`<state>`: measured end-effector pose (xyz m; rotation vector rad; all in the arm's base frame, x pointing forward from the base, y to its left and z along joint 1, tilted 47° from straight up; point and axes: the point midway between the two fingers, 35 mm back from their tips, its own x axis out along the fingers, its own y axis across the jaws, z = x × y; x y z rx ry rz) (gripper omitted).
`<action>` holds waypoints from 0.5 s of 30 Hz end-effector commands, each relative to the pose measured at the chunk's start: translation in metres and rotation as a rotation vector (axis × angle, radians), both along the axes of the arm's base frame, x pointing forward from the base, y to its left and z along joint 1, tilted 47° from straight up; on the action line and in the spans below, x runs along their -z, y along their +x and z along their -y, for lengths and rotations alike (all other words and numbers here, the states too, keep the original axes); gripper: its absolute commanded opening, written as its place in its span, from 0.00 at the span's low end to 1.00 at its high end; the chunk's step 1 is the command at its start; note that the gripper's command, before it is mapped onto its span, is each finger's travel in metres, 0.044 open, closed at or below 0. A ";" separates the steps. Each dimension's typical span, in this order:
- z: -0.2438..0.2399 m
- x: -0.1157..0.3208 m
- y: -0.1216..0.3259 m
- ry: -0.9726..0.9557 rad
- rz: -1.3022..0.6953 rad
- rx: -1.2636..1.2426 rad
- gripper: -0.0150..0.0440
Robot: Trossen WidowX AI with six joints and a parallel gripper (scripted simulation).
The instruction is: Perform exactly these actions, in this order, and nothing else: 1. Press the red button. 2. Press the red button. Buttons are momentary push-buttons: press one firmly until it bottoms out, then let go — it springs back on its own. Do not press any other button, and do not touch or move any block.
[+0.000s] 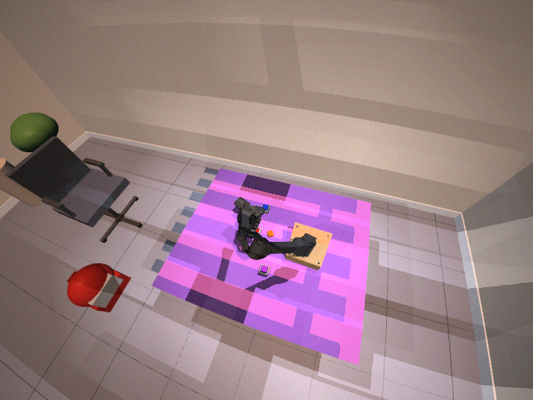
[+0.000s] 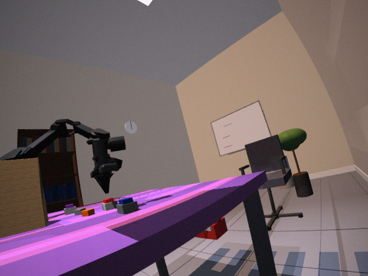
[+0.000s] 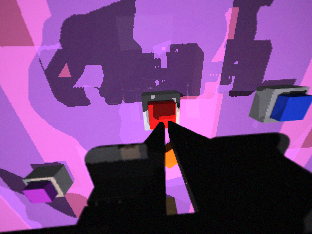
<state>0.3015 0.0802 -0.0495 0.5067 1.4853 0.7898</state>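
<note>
The red button [image 1: 258, 231] [image 2: 108, 200] [image 3: 162, 112] stands on the table in a light grey housing, its red cap raised. My gripper [image 2: 106, 192] [image 3: 165, 125] is shut and empty, pointing down. In the exterior view its tips hang a little above the red button, with a visible gap. In the wrist view the tips overlap the near edge of the red cap. In the top view the arm hides the fingertips and part of the red button.
The blue button [image 1: 266, 207] [image 2: 125, 201] [image 3: 291, 107] and purple button [image 1: 263, 269] [image 2: 69, 205] [image 3: 41, 192] stand on opposite sides of the red one. An orange block [image 1: 270, 233] [image 2: 88, 212] [image 3: 171, 158] lies between the red button and the arm's wooden base [image 1: 325, 245] [image 2: 20, 193]. A small grey object [image 2: 79, 211] is beside the block.
</note>
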 end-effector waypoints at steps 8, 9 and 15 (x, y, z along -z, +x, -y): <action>-0.009 0.007 0.000 -0.005 0.006 -0.003 0.29; -0.010 0.008 0.000 -0.005 0.006 -0.003 0.29; -0.017 0.015 -0.001 -0.005 0.006 -0.003 0.29</action>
